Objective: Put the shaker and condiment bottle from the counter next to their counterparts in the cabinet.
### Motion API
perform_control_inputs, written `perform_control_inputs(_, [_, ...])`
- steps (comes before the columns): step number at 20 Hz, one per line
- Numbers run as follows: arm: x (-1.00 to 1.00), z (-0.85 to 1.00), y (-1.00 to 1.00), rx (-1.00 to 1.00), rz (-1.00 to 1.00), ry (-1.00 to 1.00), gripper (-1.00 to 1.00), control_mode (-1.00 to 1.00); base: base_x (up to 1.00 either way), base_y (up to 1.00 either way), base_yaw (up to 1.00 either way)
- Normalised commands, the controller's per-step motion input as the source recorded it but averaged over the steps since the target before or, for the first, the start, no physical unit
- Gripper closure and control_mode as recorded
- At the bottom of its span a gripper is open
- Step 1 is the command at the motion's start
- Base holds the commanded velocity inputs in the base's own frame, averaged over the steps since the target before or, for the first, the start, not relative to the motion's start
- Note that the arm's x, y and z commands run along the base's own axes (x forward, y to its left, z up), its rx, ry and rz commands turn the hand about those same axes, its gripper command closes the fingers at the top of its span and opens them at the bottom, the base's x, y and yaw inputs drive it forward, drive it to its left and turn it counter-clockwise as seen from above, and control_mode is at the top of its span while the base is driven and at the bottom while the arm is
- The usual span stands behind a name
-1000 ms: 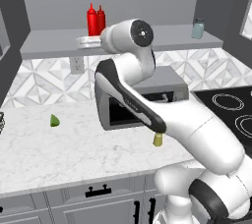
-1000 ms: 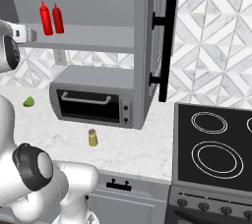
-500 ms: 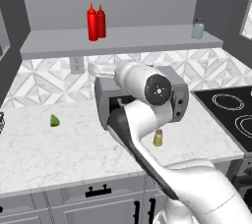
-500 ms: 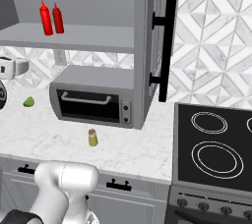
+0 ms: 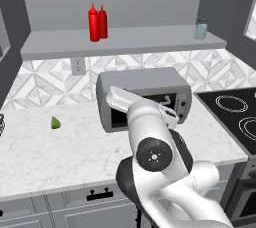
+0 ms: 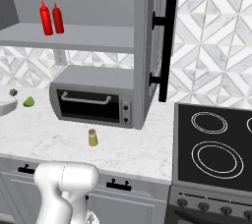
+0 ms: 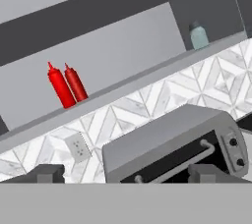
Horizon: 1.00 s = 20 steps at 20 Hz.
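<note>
Right base view: olive-yellow shaker [image 6: 92, 137] upright on the marble counter [image 6: 123, 147], just in front of the toaster oven [image 6: 93, 96], near its middle. Two red squeeze bottles [image 6: 51, 18] side by side on the cabinet shelf [image 6: 74, 41], above and left of the toaster oven; no telling which of the pair is the condiment bottle and which its counterpart. Pale teal-grey shaker [image 5: 201, 29] at the far right of the shelf, above and right of the toaster oven.

Gripper [image 7: 126, 174] empty in the hand view, tips set wide apart, nothing between them, aimed at the toaster oven and the shelf above it.

Judged step: bottle half complete, shaker half not yet begun. Next move calls for lowering the hand to the olive-yellow shaker in front of the toaster oven, closing on its body below the cap, then carrying it up to the teal-grey shaker.

Materials: counter white, grey-veined, smooth. Shaker a short plain cylinder with a tan-grey cap, likely easy to tip. Bottles glossy plastic, pointed cone nozzles. Toaster oven grey, boxy, rounded corners, bar handle across a dark door. Small green wedge [image 6: 29, 101] left of the toaster oven, apparently a lime piece.
</note>
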Motion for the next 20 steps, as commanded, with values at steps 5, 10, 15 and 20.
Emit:
perform_control_inputs(5, [-0.41, -0.53, -0.54, 0.13, -0.25, 0.0, -1.0, -1.0, 0.0, 0.0, 0.0])
perform_control_inputs(10, [-0.09, -0.52, -0.19, 0.05, -0.06, 0.05, -1.0, -1.0, 0.0, 0.0, 0.0])
perform_control_inputs(15, [0.37, -0.71, -0.5, 0.07, -0.01, 0.04, -1.0, -1.0, 0.0, 0.0, 0.0])
perform_control_inputs(20, [0.34, -0.79, -0.43, 0.06, 0.0, 0.07, -1.0, -1.0, 0.0, 0.0, 0.0])
